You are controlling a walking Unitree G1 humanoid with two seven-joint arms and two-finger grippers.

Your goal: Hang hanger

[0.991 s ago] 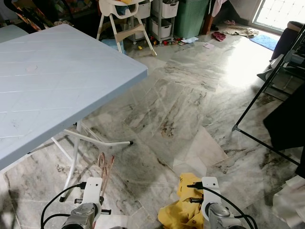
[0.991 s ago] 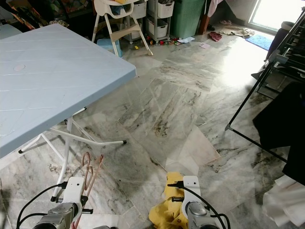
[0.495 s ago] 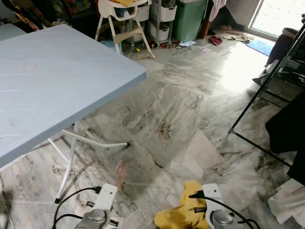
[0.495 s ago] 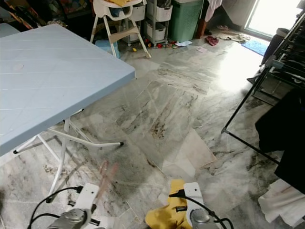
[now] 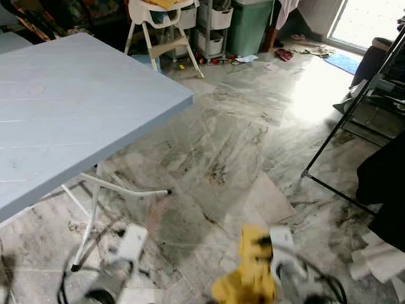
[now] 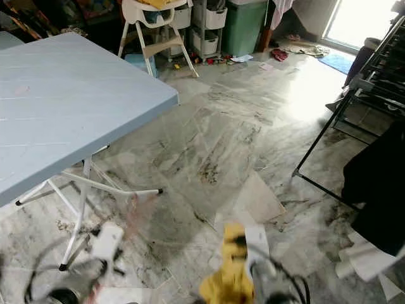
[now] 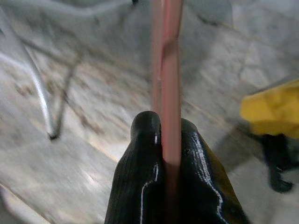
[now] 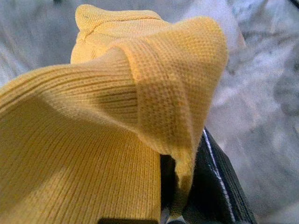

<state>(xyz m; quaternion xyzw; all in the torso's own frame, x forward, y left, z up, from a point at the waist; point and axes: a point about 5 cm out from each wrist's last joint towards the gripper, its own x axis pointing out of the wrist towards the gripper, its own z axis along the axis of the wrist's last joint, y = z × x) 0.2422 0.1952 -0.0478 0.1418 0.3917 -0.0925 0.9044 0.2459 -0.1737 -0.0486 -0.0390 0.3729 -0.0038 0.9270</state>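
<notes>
At the lower left of the head view, blurred, the left pincer (image 7: 163,135) is clamped on a pink hanger (image 7: 171,74) above the marble floor (image 5: 253,126). Lower centre, the right pincer (image 8: 187,186) grips a yellow knit garment (image 8: 93,140). A grey tabletop (image 5: 69,120) fills the upper left.

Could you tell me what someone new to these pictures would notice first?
Most striking is the yellow knitted garment bunched in the right pincer, low in the head views, over the marble floor. The left pincer is closed on a thin pink hanger. A large pale blue folding table spreads on the robot's left, and a black drying rack with dark clothing stands on the right.
</notes>
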